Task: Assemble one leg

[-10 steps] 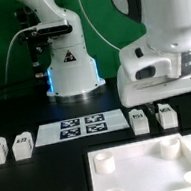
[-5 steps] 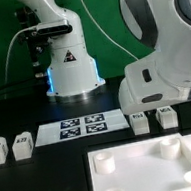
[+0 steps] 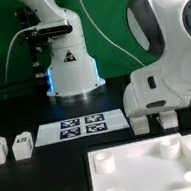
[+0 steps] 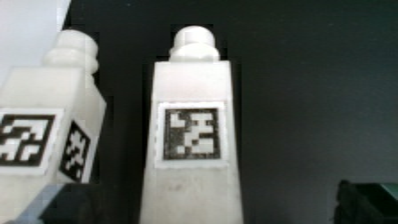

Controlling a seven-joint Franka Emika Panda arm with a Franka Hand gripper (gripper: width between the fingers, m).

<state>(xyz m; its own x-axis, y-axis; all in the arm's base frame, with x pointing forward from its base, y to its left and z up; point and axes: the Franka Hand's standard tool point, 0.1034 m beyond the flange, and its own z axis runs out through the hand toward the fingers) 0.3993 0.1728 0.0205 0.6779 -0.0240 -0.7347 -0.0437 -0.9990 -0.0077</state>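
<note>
In the wrist view one leg (image 4: 196,130), a white block with a black-and-white tag and a rounded peg at its far end, lies between my dark fingertips (image 4: 368,196). My gripper (image 4: 210,200) is open around it, with a gap on at least one side. A second leg (image 4: 45,120) lies right beside it. In the exterior view my gripper (image 3: 152,112) is low over the pair of legs (image 3: 139,123) at that view's right, and the arm hides most of them. Two more legs (image 3: 22,145) lie at that view's left.
The marker board (image 3: 82,126) lies between the two pairs of legs. The large white square plate (image 3: 138,172) with round corner sockets lies at the front. The robot base (image 3: 70,67) stands behind the marker board.
My arm has come down, and now covers the right pair of legs more. The parts on the table have not moved.
</note>
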